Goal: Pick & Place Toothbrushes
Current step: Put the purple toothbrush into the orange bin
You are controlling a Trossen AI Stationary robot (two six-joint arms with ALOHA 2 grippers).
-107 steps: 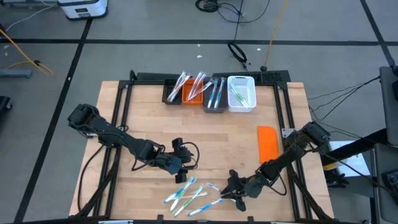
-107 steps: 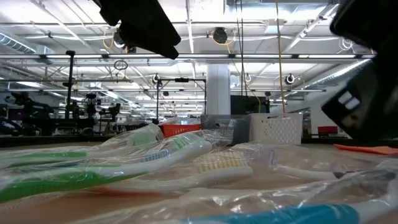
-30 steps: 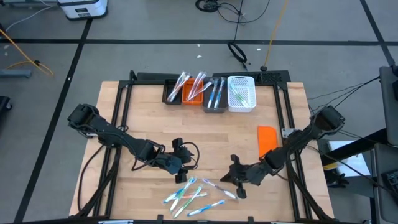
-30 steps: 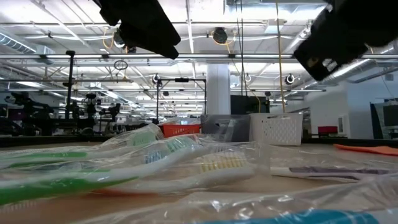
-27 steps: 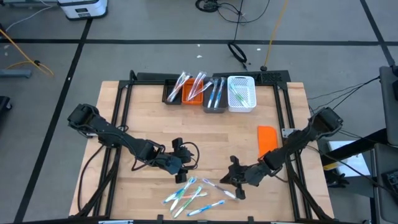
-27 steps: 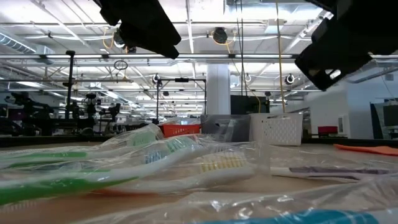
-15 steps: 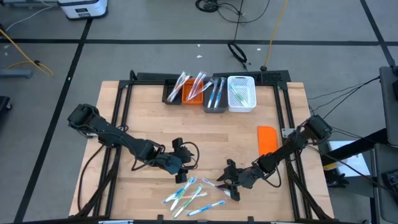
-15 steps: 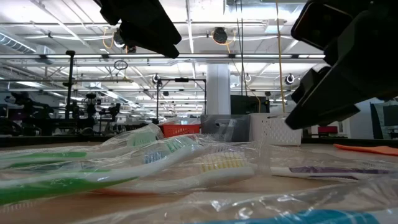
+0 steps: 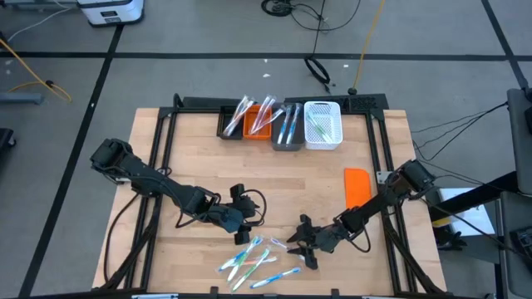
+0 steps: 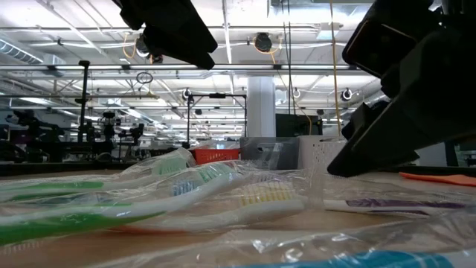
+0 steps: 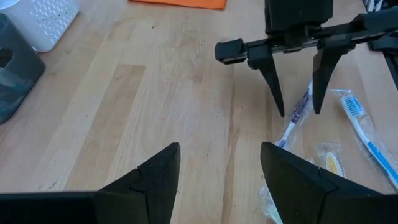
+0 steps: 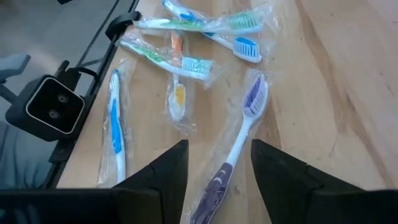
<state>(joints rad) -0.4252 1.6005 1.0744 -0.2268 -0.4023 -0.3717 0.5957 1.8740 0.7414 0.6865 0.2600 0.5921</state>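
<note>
Several wrapped toothbrushes point(image 9: 253, 262) lie in a loose heap near the table's near edge. A purple toothbrush point(image 12: 242, 134) lies flat on the wood at the heap's right side. My right gripper point(image 9: 293, 243) is low over it and open, one finger on each side of the purple handle point(image 11: 297, 118); I see no touch. My left gripper point(image 9: 246, 235) hangs open above the heap's far side, with nothing between its fingers point(image 11: 155, 180). More toothbrushes stand in the bins at the far edge.
At the far edge stand a black bin with an orange tray point(image 9: 245, 123), a grey bin point(image 9: 288, 126) and a white basket point(image 9: 322, 124). An orange flat block point(image 9: 357, 189) lies at the right. A small camera point(image 12: 53, 102) sits at the near edge.
My right gripper has moved mainly toward the table's far edge, at nearly the same height, onto the purple toothbrush, and its fingers have parted. The purple toothbrush has shifted.
</note>
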